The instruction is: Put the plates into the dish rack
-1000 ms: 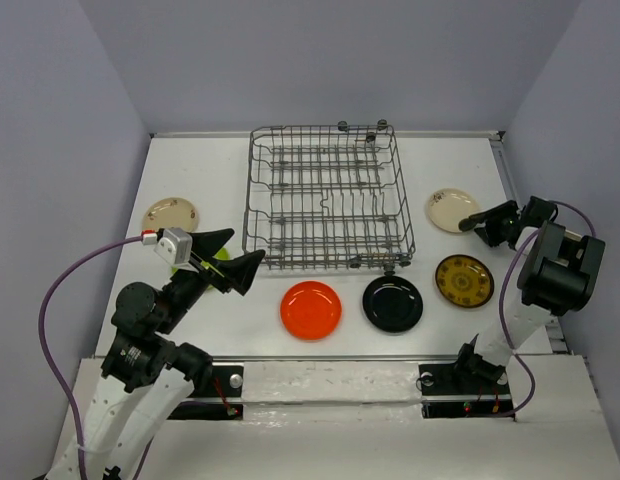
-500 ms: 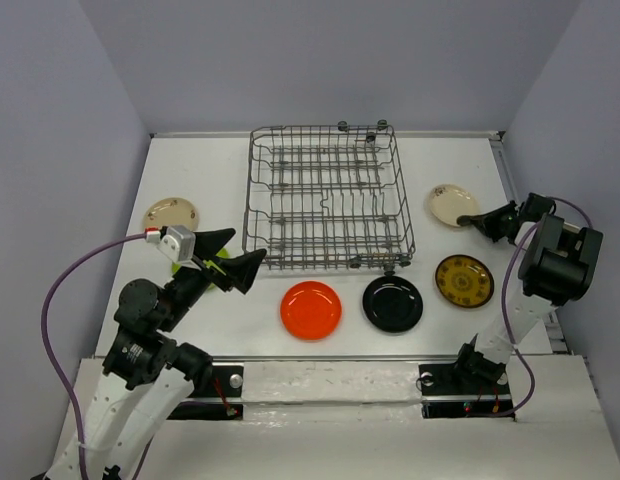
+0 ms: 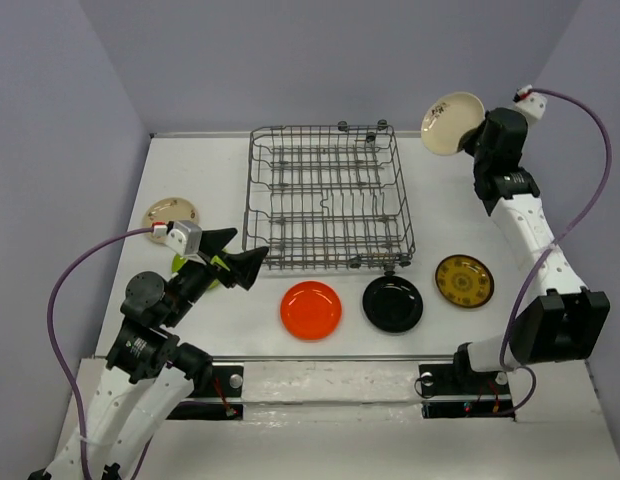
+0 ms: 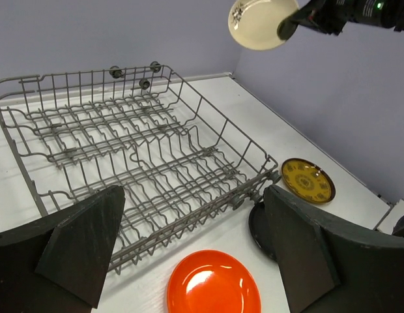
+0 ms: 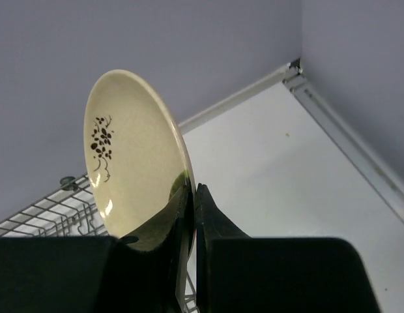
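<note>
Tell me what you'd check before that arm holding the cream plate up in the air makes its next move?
1. Grip: right hand shut on the rim of the cream flowered plate: ok.
2. Plate lifted off the table, tilted near upright: ok.
3. Plate above the dish rack: not ok; it looks off to the right of the rack's far corner.
4. Rack slots free: ok; no plate in it.
5. Left hand out of the way: ok; open, empty, by the rack's near left corner.
</note>
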{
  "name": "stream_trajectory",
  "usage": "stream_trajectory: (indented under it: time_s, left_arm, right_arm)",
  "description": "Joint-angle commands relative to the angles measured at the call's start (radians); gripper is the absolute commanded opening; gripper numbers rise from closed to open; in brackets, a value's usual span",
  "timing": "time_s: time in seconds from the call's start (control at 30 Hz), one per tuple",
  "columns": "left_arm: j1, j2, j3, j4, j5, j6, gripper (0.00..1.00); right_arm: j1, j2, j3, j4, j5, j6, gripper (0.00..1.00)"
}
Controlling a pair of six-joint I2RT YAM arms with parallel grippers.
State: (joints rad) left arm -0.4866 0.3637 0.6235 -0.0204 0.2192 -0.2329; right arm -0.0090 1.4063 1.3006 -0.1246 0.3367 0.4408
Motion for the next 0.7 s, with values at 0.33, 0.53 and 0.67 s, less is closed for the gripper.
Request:
stream_trajectory:
  time_s: [0.33, 0.53, 0.67]
  left_arm:
    - [0.006, 0.02, 0.048, -0.016, -0.151, -0.009, 0.99]
    - [0.006, 0.026, 0.051, -0.035, -0.199, -0.017, 0.99]
    - [0.005, 0.021, 0.053, -0.035, -0.208, -0.022, 0.99]
  right_arm:
    - [0.503, 0.434, 0.712, -0.415, 0.743, -0.562, 0.07]
    - [0.558, 0.586, 0.891, -0.611, 0.713, -0.458, 0.07]
    - [0.558, 0.66, 0.91, -0.725, 0.654, -0.341, 0.07]
